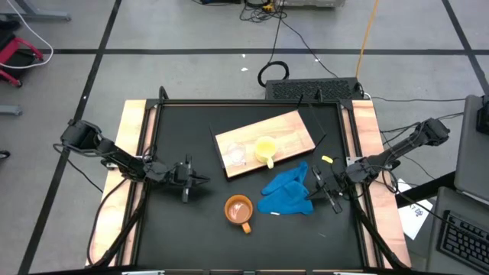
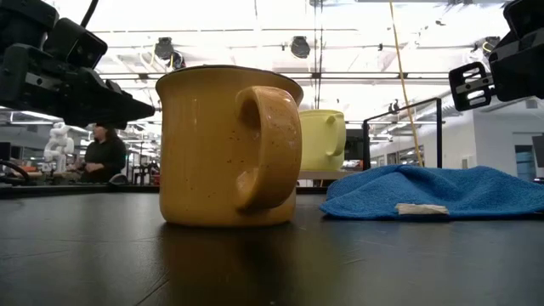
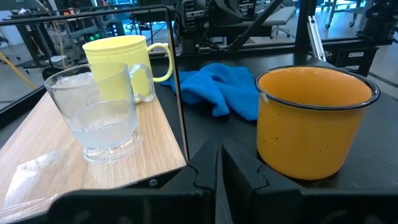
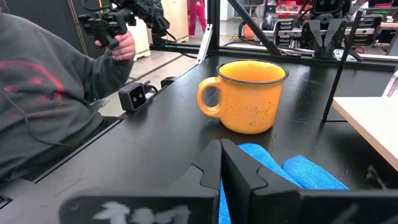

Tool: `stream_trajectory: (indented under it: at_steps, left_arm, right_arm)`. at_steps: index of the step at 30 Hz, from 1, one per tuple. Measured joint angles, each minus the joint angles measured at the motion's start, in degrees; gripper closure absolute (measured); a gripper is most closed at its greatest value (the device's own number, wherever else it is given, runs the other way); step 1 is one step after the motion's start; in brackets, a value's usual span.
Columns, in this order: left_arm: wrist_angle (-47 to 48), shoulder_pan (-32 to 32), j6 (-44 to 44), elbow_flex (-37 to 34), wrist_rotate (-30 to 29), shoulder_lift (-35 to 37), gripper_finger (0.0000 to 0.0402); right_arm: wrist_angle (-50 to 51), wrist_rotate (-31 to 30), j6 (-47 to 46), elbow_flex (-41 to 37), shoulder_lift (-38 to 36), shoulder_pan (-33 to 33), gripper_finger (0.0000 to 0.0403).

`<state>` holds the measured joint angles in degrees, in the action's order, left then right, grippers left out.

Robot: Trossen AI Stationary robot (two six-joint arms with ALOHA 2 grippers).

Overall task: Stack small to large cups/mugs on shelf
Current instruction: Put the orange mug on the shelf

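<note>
While the glass cup (image 1: 234, 155) and yellow mug (image 1: 265, 150) stand on the shelf (image 1: 294, 126), the orange mug (image 1: 238, 210) remains on the table, unstacked; both grippers, left (image 1: 200, 180) and right (image 1: 314, 183), hang closed and empty.

A crumpled blue cloth (image 1: 288, 192) lies on the black tabletop (image 1: 183, 229), with a person (image 2: 102, 155) seated in the room behind.

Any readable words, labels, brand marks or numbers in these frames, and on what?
None can be read.
The tag on the blue cloth: too small to tell whether it bears print.
The orange mug, yellow mug, glass cup and wooden shelf: no visible markings.
The paper sheet at the table's right edge: any print is too small to read.
</note>
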<state>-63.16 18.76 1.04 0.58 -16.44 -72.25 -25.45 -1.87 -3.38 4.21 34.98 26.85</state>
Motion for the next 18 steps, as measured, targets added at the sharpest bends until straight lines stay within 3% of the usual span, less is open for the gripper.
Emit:
stream_trajectory:
  at_steps: [10, 18]
  left_arm:
    - [-1.7, 0.5, -5.3, 2.9, 4.3, 0.0, 0.0376]
    - [24.3, 3.5, -3.2, 20.6, 6.0, 0.0, 0.0384]
  right_arm:
    - [0.0, 0.0, 1.1, 0.0, 0.0, 0.0, 0.0403]
    - [-0.1, 0.0, 2.1, 0.0, 0.0, 0.0, 0.0403]
